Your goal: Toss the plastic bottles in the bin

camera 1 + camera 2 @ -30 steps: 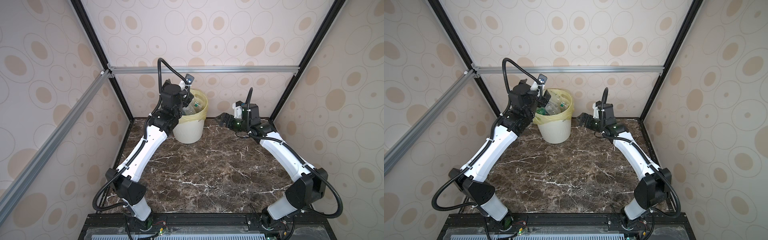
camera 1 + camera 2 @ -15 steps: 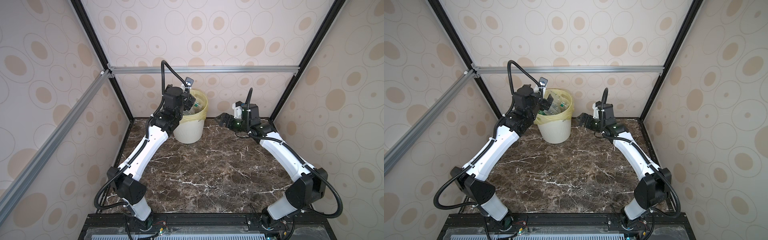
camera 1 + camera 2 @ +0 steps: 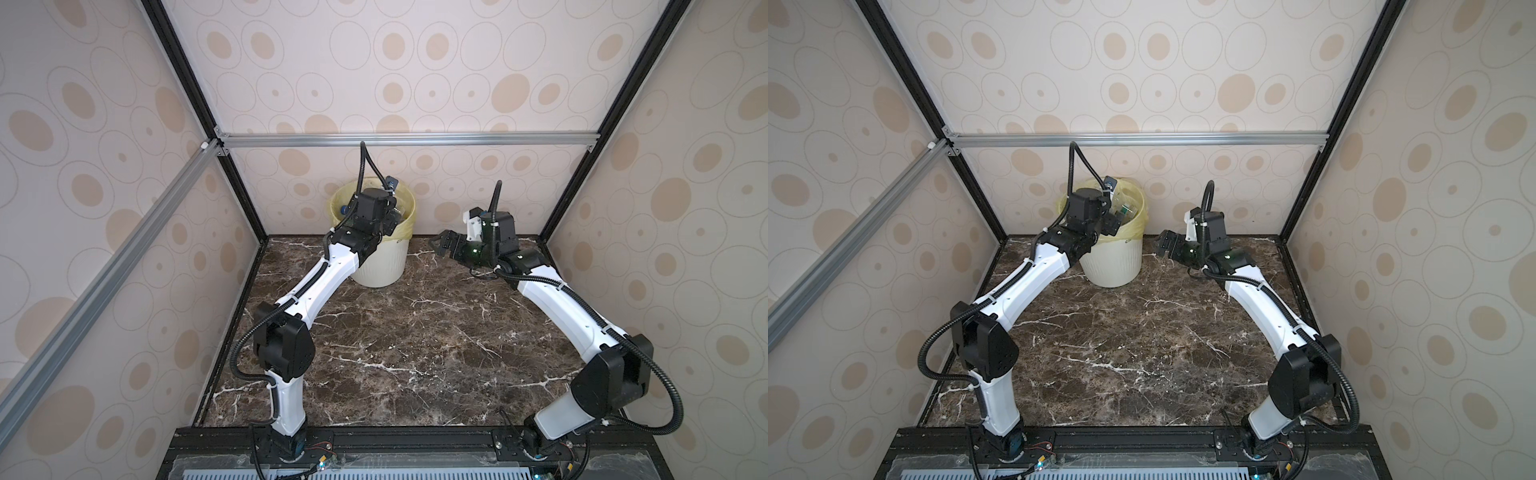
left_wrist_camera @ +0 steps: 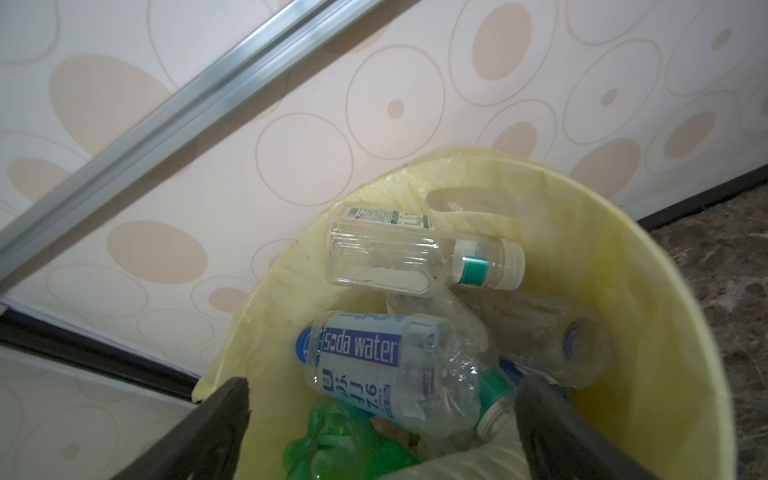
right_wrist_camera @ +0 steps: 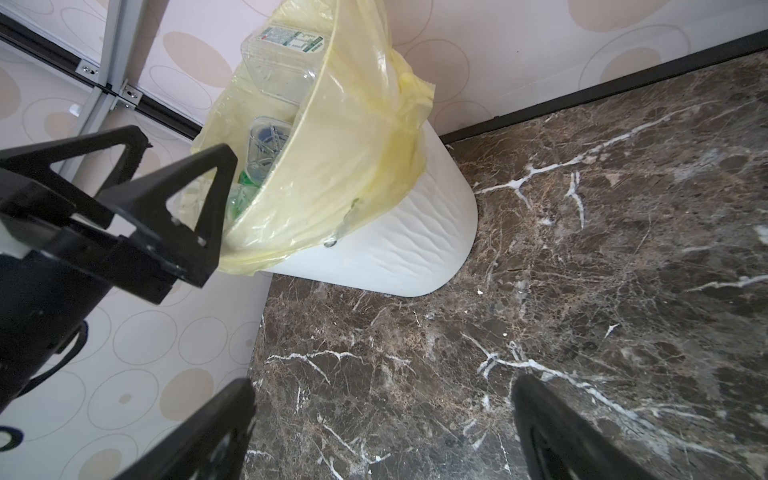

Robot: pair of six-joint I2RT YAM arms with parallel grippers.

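The bin (image 3: 379,266) (image 3: 1113,264) is a cream ribbed wastebasket with a yellow liner, standing at the back of the marble table. In it lie several plastic bottles: a clear one labelled soda water (image 4: 374,365), a clear one with a white cap (image 4: 415,257), a crushed green one (image 4: 340,444). Hovering over the bin's mouth, my left gripper (image 3: 392,216) (image 3: 1113,216) (image 4: 384,390) is open and holds nothing. To the right of the bin (image 5: 395,249), above the table, my right gripper (image 3: 440,245) (image 3: 1163,246) (image 5: 384,386) stands open and empty.
The patterned back wall runs close behind the bin. An aluminium rail (image 3: 407,139) crosses above it, and black corner posts (image 3: 245,208) stand on either side. In the right wrist view the left gripper's black fingers (image 5: 166,187) show at the bin's rim.
My left wrist has moved right and down, further over the bin's mouth. The right arm has not moved.
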